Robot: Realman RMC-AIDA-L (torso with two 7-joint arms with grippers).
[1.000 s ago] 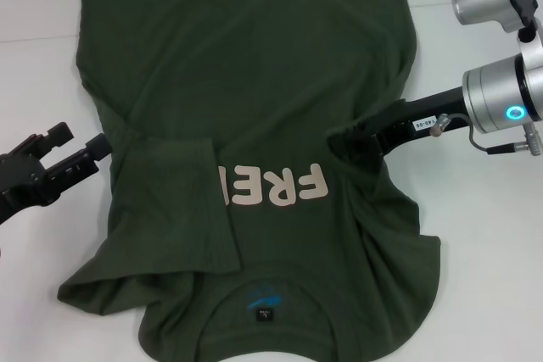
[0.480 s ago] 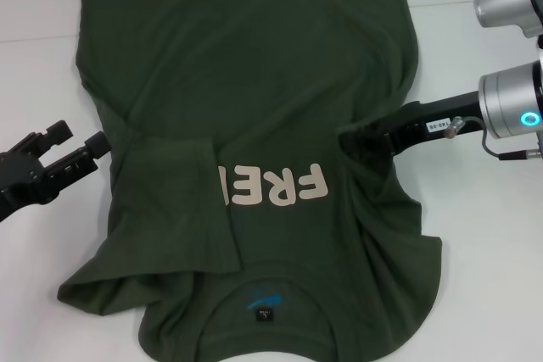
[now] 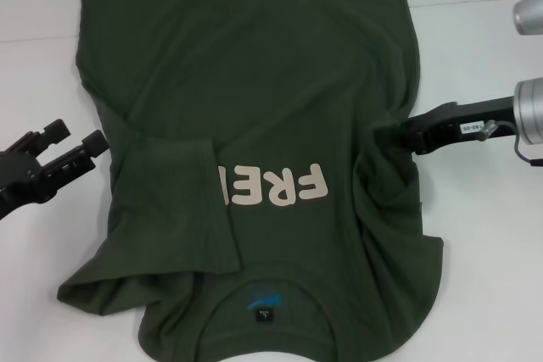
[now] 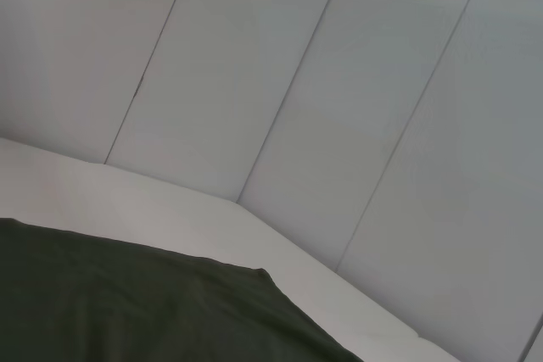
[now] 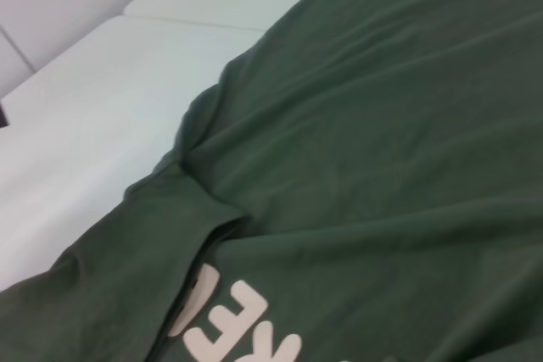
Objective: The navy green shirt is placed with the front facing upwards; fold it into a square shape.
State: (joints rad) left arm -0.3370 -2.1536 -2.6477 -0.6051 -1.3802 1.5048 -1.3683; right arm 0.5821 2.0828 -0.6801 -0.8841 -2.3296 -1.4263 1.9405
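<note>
On the white table (image 3: pixel 475 235): the navy green shirt (image 3: pixel 254 82) lies front up, collar toward the robot and hem toward the far edge; it fills most of the head view
Lettering: pale "FREE" print (image 3: pixel 276 188) reads upside down from the head camera; its last letter is partly covered by a fold
Neck print: small blue mark (image 3: pixel 265 299) sits just inside the collar, near the bottom of the head view
Left sleeve: folded inward over the chest (image 3: pixel 174 209); its edge overlaps the end of the lettering; the cloth below it bunches toward the shirt's left corner
Right side of shirt: creased and gathered beside the lettering (image 3: pixel 386 184); the folds run down toward the collar side
Left gripper (image 3: pixel 75 143): just off the shirt's left edge, over bare table; its two dark fingers (image 3: pixel 92 142) stand apart with a wide gap, nothing between them
Right gripper (image 3: pixel 392 131): at the shirt's right edge, level with the lettering; its dark tip lies against the rumpled cloth; whether it grips the fabric I cannot tell
Left wrist view: shows a flat stretch of shirt (image 4: pixel 127 303) on the table with pale wall panels (image 4: pixel 356 108) behind
Right wrist view: looks across the chest to the folded sleeve (image 5: pixel 144 243) and part of the lettering (image 5: pixel 242 332)
</note>
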